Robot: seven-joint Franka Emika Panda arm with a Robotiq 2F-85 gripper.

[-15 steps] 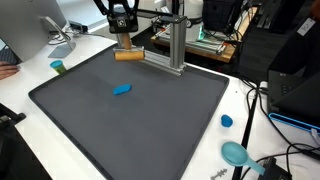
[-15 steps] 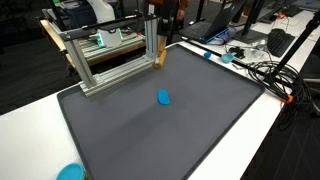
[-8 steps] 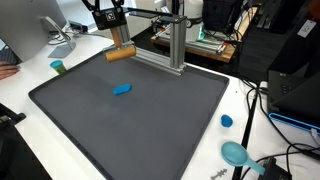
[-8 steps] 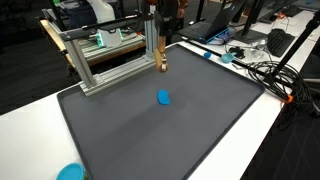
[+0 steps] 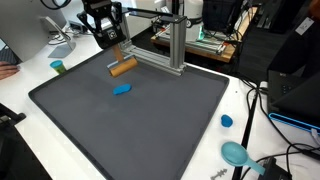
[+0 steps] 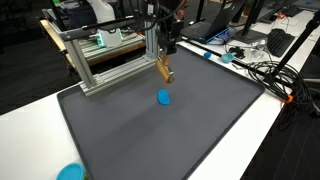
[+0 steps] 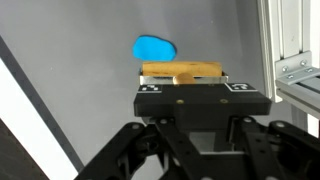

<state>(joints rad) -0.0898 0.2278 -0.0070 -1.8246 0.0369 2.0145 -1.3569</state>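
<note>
My gripper (image 5: 117, 58) is shut on a tan wooden roller (image 5: 121, 68) and holds it well above the dark grey mat (image 5: 150, 130). In both exterior views the roller hangs tilted below the fingers (image 6: 162, 60), near the mat's far edge. A small blue object (image 5: 122, 90) lies on the mat just in front of the roller. In the wrist view the roller (image 7: 185, 70) lies crosswise beyond the gripper body, with the blue object (image 7: 153, 47) just past it. The fingertips are hidden there.
An aluminium frame (image 5: 175, 45) stands at the mat's far edge, close beside the gripper; it also shows in an exterior view (image 6: 100, 65). A teal cup (image 5: 58, 67), a blue cap (image 5: 227, 121) and a teal scoop (image 5: 236, 153) sit off the mat. Cables lie at the side (image 6: 260, 70).
The gripper has carried the roller away from the frame and lower toward the mat, nearer the blue object, and the roller has turned to a tilt.
</note>
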